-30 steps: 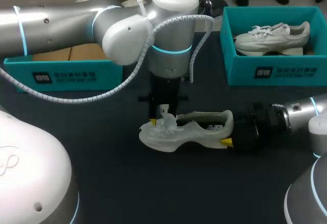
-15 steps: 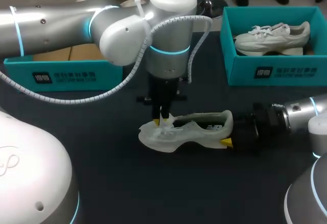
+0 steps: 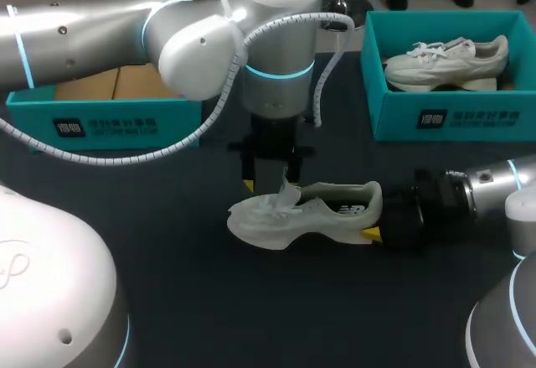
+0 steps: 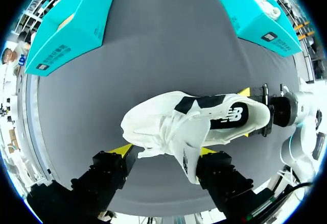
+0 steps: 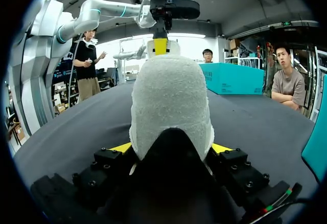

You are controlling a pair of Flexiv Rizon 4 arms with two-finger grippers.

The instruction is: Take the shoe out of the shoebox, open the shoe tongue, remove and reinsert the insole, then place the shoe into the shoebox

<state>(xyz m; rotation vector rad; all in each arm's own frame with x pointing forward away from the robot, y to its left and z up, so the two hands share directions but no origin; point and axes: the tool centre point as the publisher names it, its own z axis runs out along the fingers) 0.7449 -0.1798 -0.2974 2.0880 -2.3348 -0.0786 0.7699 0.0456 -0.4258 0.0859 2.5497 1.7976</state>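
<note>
Your left gripper [image 4: 164, 151] is hovering, fingers apart, astride the shoe [image 3: 314, 215], which is lying at the centre of the table [image 3: 167, 301], toe pointing to 9 o'clock. You have let go of the thin, floppy tongue [image 4: 186, 155] and are lifting away. Your right gripper [image 5: 172, 148] is clamping the rounded, fuzzy-knit heel [image 5: 171, 106] at 3 o'clock.

The table [image 3: 209, 301] has a dark, matt top. At its far right corner stands an open teal box [image 3: 394, 121], with its long front wall parallel to the near edge and a small dark print on that wall. Inside the box lies a white sneaker [image 3: 444, 59] with white laces. Its toe points toward the table's middle and its heel toward the right edge. It fills most of the box's length.
</note>
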